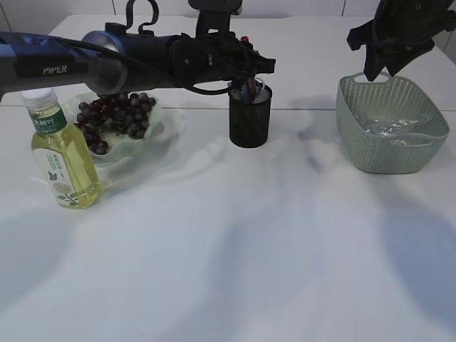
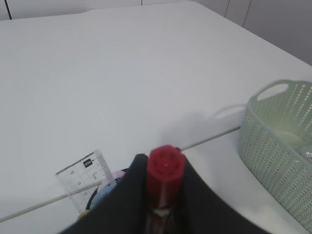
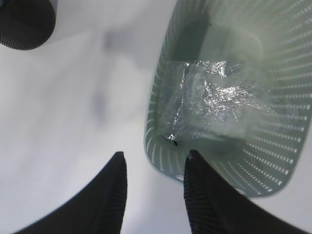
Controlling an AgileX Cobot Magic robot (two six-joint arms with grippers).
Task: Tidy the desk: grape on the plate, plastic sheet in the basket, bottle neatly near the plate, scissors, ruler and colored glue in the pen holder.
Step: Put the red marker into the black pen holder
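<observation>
The left end effector (image 2: 165, 204) is closed on the colored glue (image 2: 165, 168), a stick with a red cap, and holds it upright over the pen holder (image 1: 250, 117). The ruler (image 2: 87, 173) already stands in the holder, and the wrist view shows other contents beside it that are too blurred to name with certainty.

Step in hand, as judged: insertion of the glue into the pen holder.

1. Keep the stick vertical and centred over the holder's opening, clear of the ruler's top edge.
2. Lower until most of the stick's body is inside the rim before parting the jaws; a release from height may bounce the stick out or tip the holder.
3. Open only enough to free the stick, then retreat straight up, so the fingers do not drag the ruler or the rim.

The right end effector (image 3: 153, 187) hangs above the near rim of the basket (image 3: 161, 161) with jaws apart and empty. The plastic sheet (image 3: 214, 100) lies inside the basket. The grape (image 1: 114, 117) cluster rests on the plate (image 1: 160, 114), and the bottle (image 1: 64, 153) stands just beside the plate on the desk (image 1: 249, 249).
</observation>
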